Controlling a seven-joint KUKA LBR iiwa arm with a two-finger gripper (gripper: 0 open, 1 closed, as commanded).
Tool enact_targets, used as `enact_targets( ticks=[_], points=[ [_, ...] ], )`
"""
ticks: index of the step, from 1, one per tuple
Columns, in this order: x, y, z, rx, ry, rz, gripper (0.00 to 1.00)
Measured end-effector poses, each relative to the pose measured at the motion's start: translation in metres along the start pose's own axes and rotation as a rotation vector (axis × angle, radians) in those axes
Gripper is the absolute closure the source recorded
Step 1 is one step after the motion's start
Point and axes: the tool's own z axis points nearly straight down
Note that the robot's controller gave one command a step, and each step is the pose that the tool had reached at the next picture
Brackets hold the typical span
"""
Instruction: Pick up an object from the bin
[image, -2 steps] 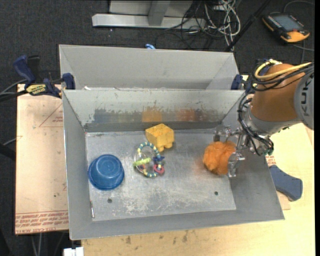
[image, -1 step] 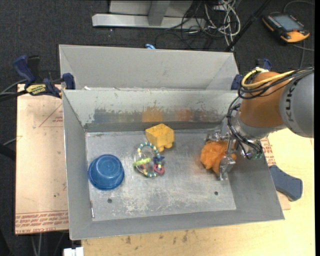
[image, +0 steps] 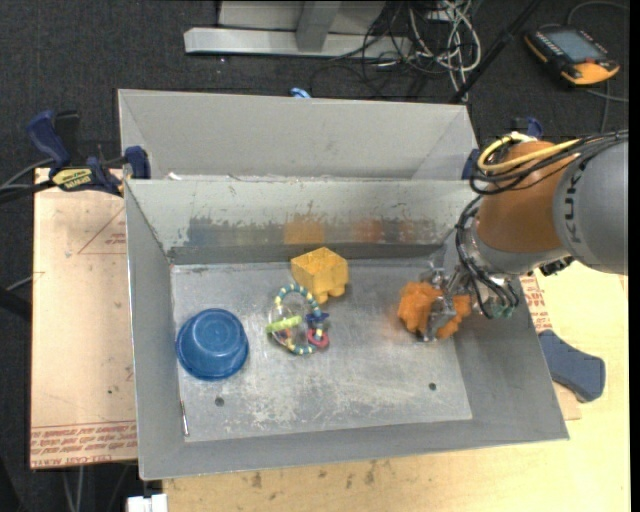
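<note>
My gripper (image: 437, 318) is down at the right side of the bin floor, its fingers set against an orange lumpy toy (image: 416, 304) that lies there. The toy's middle is partly hidden behind the fingers, and I cannot make out how far apart they stand. A yellow block with a stepped top (image: 320, 271) rests near the back wall, left of the orange toy. In front of it lies a clear ring toy with coloured beads (image: 297, 322).
A blue bowl (image: 212, 343) sits upside down at the left of the bin floor. The arm with its orange cover and cables comes in over the bin's right rim. Bare floor stretches along the front of the bin.
</note>
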Motion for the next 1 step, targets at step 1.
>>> enact_targets(
  ticks=[1],
  points=[
    [0.0, 0.0, 0.0, 0.0, 0.0, 0.0, 1.0]
  ],
)
